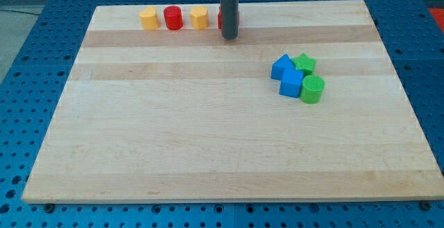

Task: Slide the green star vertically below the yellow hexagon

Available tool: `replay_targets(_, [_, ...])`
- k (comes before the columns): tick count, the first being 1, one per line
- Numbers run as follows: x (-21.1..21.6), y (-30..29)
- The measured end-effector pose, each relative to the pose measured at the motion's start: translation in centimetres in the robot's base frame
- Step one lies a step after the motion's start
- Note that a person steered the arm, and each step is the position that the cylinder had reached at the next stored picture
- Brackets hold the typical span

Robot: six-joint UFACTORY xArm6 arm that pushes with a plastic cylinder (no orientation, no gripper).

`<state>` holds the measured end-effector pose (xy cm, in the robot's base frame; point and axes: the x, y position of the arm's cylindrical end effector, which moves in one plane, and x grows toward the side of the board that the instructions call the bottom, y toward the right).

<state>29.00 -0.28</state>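
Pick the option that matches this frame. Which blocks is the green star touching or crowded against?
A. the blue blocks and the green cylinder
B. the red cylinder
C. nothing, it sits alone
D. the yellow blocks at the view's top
A: the green star sits in the cluster at the view's right with two blue blocks and the green cylinder, far from my tip.

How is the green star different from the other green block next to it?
The green star has pointed arms; the green round block is a smooth cylinder. The star sits nearer the view's top, the round block nearer the view's bottom. The round block looks slightly bigger. Both are the same green and touch the blue blocks.
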Motion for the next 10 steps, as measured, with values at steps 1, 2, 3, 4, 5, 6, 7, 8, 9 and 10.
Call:
replay_targets(1, [-0.9,0.0])
replay_targets(2, [-1.1,0.0])
replay_targets(3, [-1.1,0.1])
replay_targets(4, [-1.1,3.6])
replay_targets(5, [-0.8,10.0])
replay_targets(6, [3.1,16.3])
replay_targets(7, [8.1,19.2])
replay_targets(8, [10.2,16.7])
replay_targets(9, [11.2,12.4])
replay_targets(10, [11.1,9.8])
